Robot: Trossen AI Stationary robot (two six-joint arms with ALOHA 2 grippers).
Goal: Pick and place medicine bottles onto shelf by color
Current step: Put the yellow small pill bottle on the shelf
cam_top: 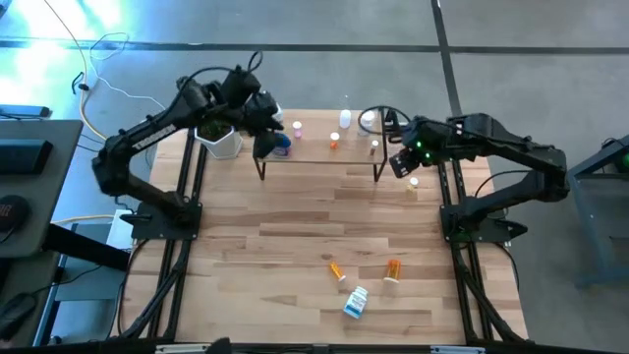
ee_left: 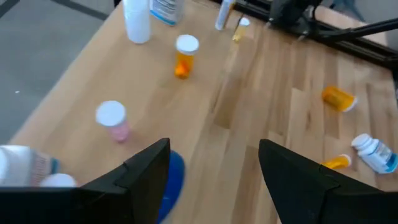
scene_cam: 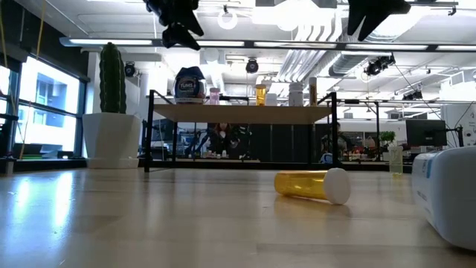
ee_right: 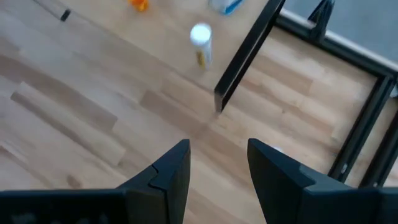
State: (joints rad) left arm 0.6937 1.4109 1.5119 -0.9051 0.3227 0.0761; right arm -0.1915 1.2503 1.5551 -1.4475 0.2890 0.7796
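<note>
The shelf [cam_top: 319, 157] stands at the table's far side, and several medicine bottles stand on its plank: a blue-capped one [scene_cam: 189, 83], a pink one [ee_left: 113, 119], an orange one [ee_left: 184, 57] and a white one [cam_top: 344, 118]. My left gripper [ee_left: 214, 168] is open above the shelf's left end, close to the blue cap [ee_left: 173, 180]. My right gripper [ee_right: 217, 165] is open over the table by the shelf's right leg [ee_right: 239, 62], near a small white-capped vial [ee_right: 200, 42]. Two orange bottles [cam_top: 337, 270] [cam_top: 393, 268] and a white-and-blue one [cam_top: 356, 302] lie on the near table.
A white pot with a green cactus [cam_top: 220, 138] stands just left of the shelf, close under my left arm. Another small vial [cam_top: 413, 182] sits on the table right of the shelf. Bare wood lies between the shelf and the lying bottles.
</note>
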